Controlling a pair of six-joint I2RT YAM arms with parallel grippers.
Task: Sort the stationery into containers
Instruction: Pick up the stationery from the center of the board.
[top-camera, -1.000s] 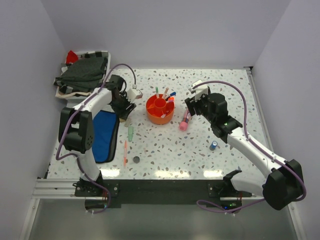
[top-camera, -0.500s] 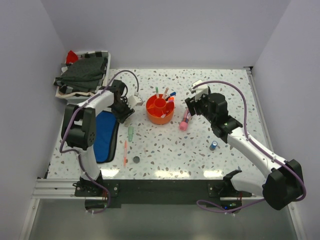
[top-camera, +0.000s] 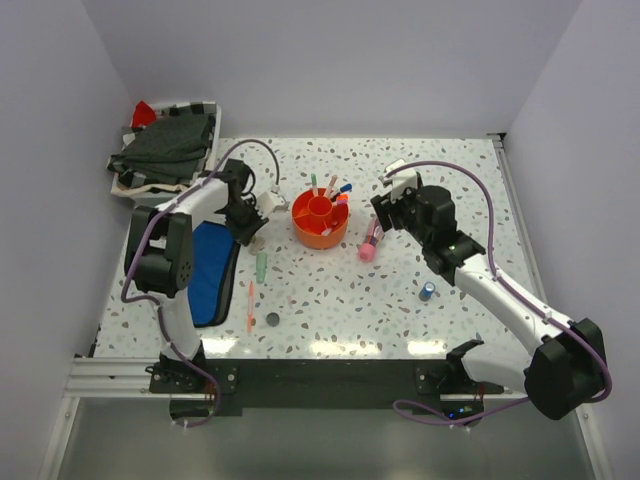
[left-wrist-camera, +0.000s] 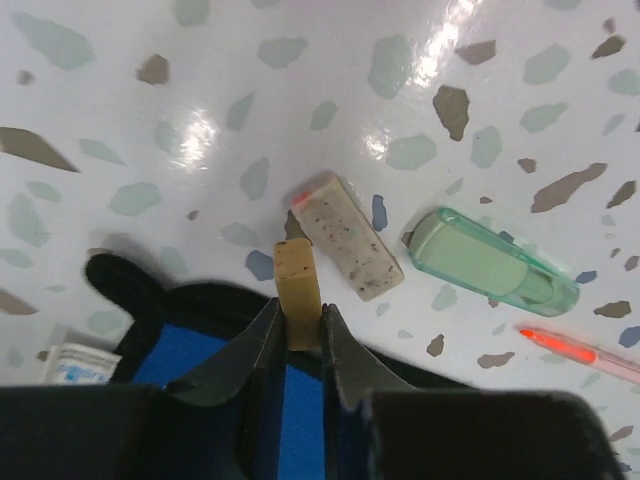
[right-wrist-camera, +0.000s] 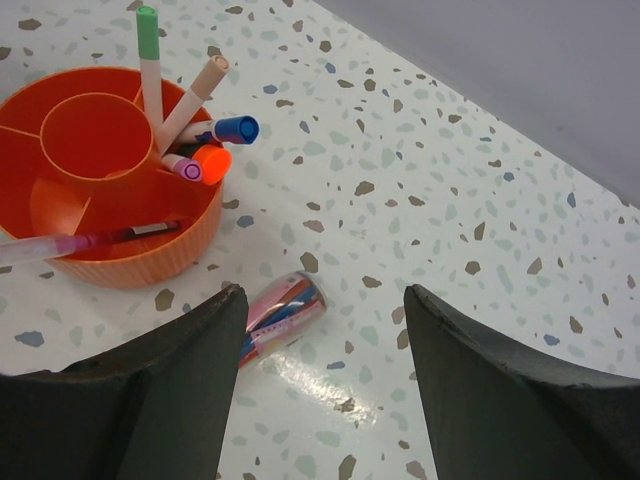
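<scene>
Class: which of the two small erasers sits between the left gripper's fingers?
The plain tan eraser, pinched by the left gripper; the speckled grey eraser lies free on the table beside it.

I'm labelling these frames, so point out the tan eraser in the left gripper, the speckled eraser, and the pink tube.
tan eraser (left-wrist-camera: 297, 288), left wrist view, its exposed front face.
speckled eraser (left-wrist-camera: 350, 237), left wrist view, middle of its top face.
pink tube (right-wrist-camera: 288, 303), right wrist view, middle of its body.
</scene>
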